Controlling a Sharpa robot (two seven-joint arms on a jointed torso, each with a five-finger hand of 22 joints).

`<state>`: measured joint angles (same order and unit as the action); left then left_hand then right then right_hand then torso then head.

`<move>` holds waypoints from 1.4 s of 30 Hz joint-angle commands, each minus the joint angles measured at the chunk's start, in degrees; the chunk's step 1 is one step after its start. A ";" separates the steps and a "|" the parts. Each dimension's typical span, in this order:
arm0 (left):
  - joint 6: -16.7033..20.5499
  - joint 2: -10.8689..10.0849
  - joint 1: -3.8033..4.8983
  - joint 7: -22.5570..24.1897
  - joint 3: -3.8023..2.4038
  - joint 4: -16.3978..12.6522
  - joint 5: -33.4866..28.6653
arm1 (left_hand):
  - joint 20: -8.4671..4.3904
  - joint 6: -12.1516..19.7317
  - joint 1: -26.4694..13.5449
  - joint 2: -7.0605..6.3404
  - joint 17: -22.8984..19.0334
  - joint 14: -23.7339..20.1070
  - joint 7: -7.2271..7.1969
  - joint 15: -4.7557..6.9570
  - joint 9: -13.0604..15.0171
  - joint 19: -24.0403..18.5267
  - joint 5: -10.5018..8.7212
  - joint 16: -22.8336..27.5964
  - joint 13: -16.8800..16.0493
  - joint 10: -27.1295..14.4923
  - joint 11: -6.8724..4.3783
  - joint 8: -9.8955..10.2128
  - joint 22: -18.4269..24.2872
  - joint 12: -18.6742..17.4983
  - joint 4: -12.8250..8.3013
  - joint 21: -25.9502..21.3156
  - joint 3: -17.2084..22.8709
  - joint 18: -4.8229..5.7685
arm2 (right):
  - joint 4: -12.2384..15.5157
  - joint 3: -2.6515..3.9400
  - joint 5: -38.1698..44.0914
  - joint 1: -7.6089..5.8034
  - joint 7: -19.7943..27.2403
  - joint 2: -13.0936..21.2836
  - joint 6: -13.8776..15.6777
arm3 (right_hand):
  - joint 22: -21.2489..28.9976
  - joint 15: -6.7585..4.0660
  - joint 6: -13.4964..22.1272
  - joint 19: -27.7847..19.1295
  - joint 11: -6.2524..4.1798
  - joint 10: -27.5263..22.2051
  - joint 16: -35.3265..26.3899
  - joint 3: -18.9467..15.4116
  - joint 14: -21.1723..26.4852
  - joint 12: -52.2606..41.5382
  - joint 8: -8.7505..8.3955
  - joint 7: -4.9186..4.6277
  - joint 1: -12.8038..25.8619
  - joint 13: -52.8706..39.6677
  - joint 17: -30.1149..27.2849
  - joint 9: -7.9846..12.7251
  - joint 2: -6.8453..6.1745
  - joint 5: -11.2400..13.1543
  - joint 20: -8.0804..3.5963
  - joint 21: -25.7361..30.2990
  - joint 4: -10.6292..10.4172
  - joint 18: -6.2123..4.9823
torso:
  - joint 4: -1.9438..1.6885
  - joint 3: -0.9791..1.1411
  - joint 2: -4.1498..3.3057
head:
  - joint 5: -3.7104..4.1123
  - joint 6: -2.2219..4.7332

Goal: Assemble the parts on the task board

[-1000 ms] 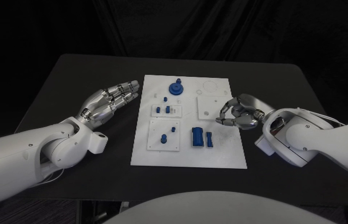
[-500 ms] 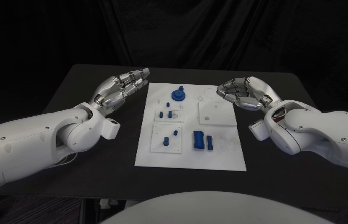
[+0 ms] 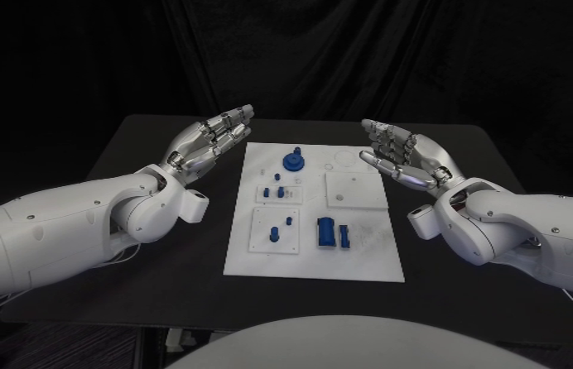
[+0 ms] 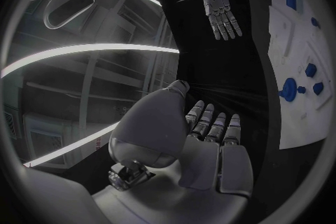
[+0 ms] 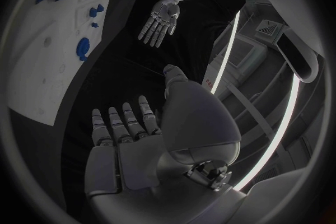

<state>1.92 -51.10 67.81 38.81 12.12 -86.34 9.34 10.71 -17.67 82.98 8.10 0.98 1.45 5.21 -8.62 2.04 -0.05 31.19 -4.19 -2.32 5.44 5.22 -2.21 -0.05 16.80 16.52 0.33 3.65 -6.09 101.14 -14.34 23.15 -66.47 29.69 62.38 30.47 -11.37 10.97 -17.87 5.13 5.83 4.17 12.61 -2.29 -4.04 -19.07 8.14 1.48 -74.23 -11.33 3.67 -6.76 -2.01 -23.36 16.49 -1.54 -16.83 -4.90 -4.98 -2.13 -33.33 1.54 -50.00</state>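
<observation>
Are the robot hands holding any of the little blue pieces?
No. The left robot hand and right robot hand are both open and hold nothing; the blue parts sit on the task board.

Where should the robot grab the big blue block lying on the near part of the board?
Probably across the long sides of the big blue block, coming straight down. It lies flat on the task board, with a thinner blue bar close beside it, so fingers should straddle carefully. The right hand is open.
</observation>
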 commanded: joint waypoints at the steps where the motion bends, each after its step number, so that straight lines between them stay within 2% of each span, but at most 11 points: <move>1: 0.97 0.44 -0.16 10.85 -0.04 0.37 -0.38 | -0.02 0.94 -0.55 -0.08 -0.12 -0.13 -0.45 -0.57 -0.11 0.05 -0.12 0.30 0.10 -0.12 -0.46 0.35 0.05 -0.37 0.08 -0.33 -0.52 1.18 | -0.39 0.03 -2.11 0.61 4.24 -0.03 -1.71 | 0.80 0.00 2.07 -0.67 -0.35 -0.57 -0.34 -0.54 0.65 0.24 -1.86 1.31 -0.51 1.57 -0.61 1.70 -0.73 0.11 0.08 0.25 -0.07 -0.70 | 0.11 0.19 -0.14 | -0.05 0.00; 2: 0.18 0.24 -0.04 0.00 0.01 0.27 -0.03 | -3.21 5.66 -24.92 -2.44 -0.98 -1.45 -5.21 2.44 -2.04 0.05 -9.36 4.19 2.32 -5.44 -5.22 2.21 0.05 -5.07 -4.87 -0.33 -3.65 1.84 | -0.23 0.02 -0.35 0.31 0.71 -0.06 -0.24 | 3.93 -3.31 6.67 -5.13 -5.83 -4.17 -3.90 2.29 4.04 5.72 -3.68 -1.48 21.95 4.44 -3.67 6.76 2.01 7.04 -4.89 1.54 4.99 4.90 | 0.01 0.04 -0.02 | 0.02 0.01; 3: 0.30 0.26 -0.06 -0.03 -0.03 0.26 -0.05 | -3.21 5.86 -25.64 -2.50 -0.98 -1.45 -5.21 2.45 -2.04 0.05 -9.64 4.19 2.32 -5.44 -5.22 2.21 0.05 -5.29 -5.04 -0.33 -3.65 6.09 | -0.29 0.09 -0.46 0.34 0.71 -0.15 -0.17 | 4.07 -3.45 7.00 -5.13 -5.83 -4.17 -4.03 2.29 4.04 5.90 -3.88 -1.48 22.46 4.63 -3.67 6.76 2.01 7.29 -5.05 1.54 5.00 4.90 | 0.03 0.05 -0.01 | 0.01 0.06; 11: 5.97 1.09 -1.09 -1.24 -1.66 -0.27 -1.31 | -5.25 9.20 -41.76 -4.06 -0.98 -1.45 -5.21 3.90 -2.04 0.05 -15.66 4.19 2.32 -5.44 -5.22 2.21 0.05 -8.57 -8.18 -0.33 -3.65 6.09 | -3.01 3.65 -6.14 1.84 0.56 -4.53 3.29 | 6.14 -5.39 10.05 -5.13 -5.83 -4.17 -6.46 2.29 4.04 9.58 -8.14 -1.48 36.88 6.60 -3.67 6.76 2.01 11.77 -8.12 1.54 8.31 4.90 | 0.93 0.43 0.39 | -0.27 2.90; 12: 7.16 1.27 -1.30 -1.50 -2.01 -0.38 -1.57 | -5.49 9.45 -43.37 -8.10 -0.98 -1.45 -5.21 4.05 -2.04 0.05 -16.26 4.19 2.32 -5.44 -5.22 2.21 0.05 -8.89 -8.48 -0.33 -3.65 6.09 | -3.58 4.40 -7.33 2.15 0.53 -5.46 4.01 | 6.34 -5.61 10.40 -5.13 -5.83 -4.17 -6.70 2.29 4.04 9.94 -8.14 -1.48 38.33 6.76 -3.67 6.76 2.01 12.23 -8.47 1.54 8.63 4.90 | 1.12 0.51 0.47 | -0.33 3.50; 15: 11.46 1.90 -2.08 -2.42 -3.25 -0.77 -2.53 | -6.01 10.43 -47.81 -8.10 -0.98 -1.45 -5.21 4.48 -2.04 0.05 -17.94 4.19 2.32 -5.44 -5.22 2.21 0.05 -9.75 -9.40 -0.33 -3.65 6.09 | -5.65 7.10 -11.63 3.28 0.41 -8.78 6.63 | 6.91 -6.16 11.26 -5.13 -5.83 -4.17 -7.37 2.29 4.04 10.98 -8.14 -1.48 42.35 7.28 -3.67 6.76 2.01 13.47 -9.34 1.54 9.56 4.90 | 1.80 0.80 0.77 | -0.55 5.65; 16: 13.12 2.14 -2.38 -2.78 -3.73 -0.93 -2.90 | -6.15 10.68 -49.11 -8.10 -0.98 -1.45 -5.21 8.62 -2.04 0.05 -18.42 4.19 2.32 -5.44 -5.22 2.21 0.05 -10.03 -9.66 -0.33 -3.65 6.09 | -6.40 8.08 -13.19 3.69 0.37 -9.99 7.58 | 7.09 -6.42 11.49 -5.13 -5.83 -4.17 -7.53 2.29 4.04 11.29 -8.14 -1.48 43.59 11.33 -3.67 6.76 2.01 13.85 -9.64 1.54 9.84 4.90 | 2.07 0.91 0.88 | -0.63 6.48; 25: 30.92 4.75 -5.60 -6.60 -8.87 -2.57 -6.84 | -10.71 12.89 -60.18 -8.10 -0.98 -1.45 -5.21 8.62 -2.04 0.05 -22.60 4.19 2.32 -5.44 -5.22 2.21 0.05 -12.24 -11.85 -0.33 -3.65 6.09 | -10.89 13.96 -22.55 6.15 0.12 -17.23 13.28 | 11.37 -10.97 13.42 -5.13 -5.83 -4.17 -12.61 2.29 4.04 13.84 -8.14 -1.48 53.65 11.33 -3.67 6.76 2.01 16.94 -11.67 1.54 12.11 4.90 | 4.39 1.88 1.89 | -1.36 13.76; 29: 36.52 5.58 -6.62 -7.80 -10.48 -3.09 -8.09 | -10.71 13.51 -63.39 -8.10 -0.98 -1.45 -5.21 8.62 -2.04 0.05 -23.80 4.19 2.32 -5.44 -5.22 2.21 0.05 -16.80 -12.45 -0.33 -3.65 6.09 | -11.18 14.34 -23.15 6.31 0.10 -17.69 13.65 | 11.37 -10.97 17.87 -5.13 -5.83 -4.17 -12.61 2.29 4.04 14.58 -8.14 -1.48 56.54 11.33 -3.67 6.76 2.01 17.85 -12.32 1.54 12.74 4.90 | 4.84 2.07 2.09 | -1.50 15.17; 30: 37.61 5.74 -6.81 -8.04 -10.80 -3.19 -8.33 | -10.71 13.52 -64.26 -8.10 -0.98 -1.45 -5.21 8.62 -2.04 0.05 -24.13 4.19 2.32 -5.44 -5.22 2.21 0.05 -16.80 -16.52 -0.33 -3.65 6.09 | -11.18 14.34 -23.15 6.31 0.10 -17.69 13.65 | 11.37 -10.97 17.87 -5.13 -5.83 -4.17 -12.61 2.29 4.04 14.76 -8.14 -1.48 57.27 11.33 -3.67 6.76 2.01 18.11 -16.49 1.54 16.83 4.90 | 4.90 2.09 2.12 | -1.52 15.37; 42: 42.20 6.41 -7.64 -9.02 -12.12 -3.61 -9.34 | -10.71 17.67 -71.30 -8.10 -0.98 -1.45 -5.21 8.62 -2.04 0.05 -26.79 4.19 2.32 -5.44 -5.22 2.21 0.05 -16.80 -16.52 -0.33 -3.65 6.09 | -11.18 14.34 -23.15 6.31 0.10 -17.69 13.65 | 11.37 -10.97 17.87 -5.13 -5.83 -4.17 -12.61 2.29 4.04 19.07 -8.14 -1.48 63.61 11.33 -3.67 6.76 2.01 23.36 -16.49 1.54 16.83 4.90 | 4.98 2.13 2.15 | -1.54 15.62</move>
<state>41.22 -44.79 60.23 30.13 0.09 -89.81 0.90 0.60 -1.22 15.61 0.05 0.07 0.02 0.00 -0.60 0.05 0.05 5.89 -0.20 -0.06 0.25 0.05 -0.21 -0.08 0.82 0.92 0.33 -0.04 -0.31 89.95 -0.07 0.63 -60.27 30.30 44.68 42.83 -0.17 0.56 -0.92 0.03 0.60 0.01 0.44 0.01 -0.06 -1.15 0.38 -0.13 -14.17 -0.14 0.08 -0.06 -0.01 -2.43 1.12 -0.33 -1.10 -0.89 -0.05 -0.02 -31.20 -0.02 -34.38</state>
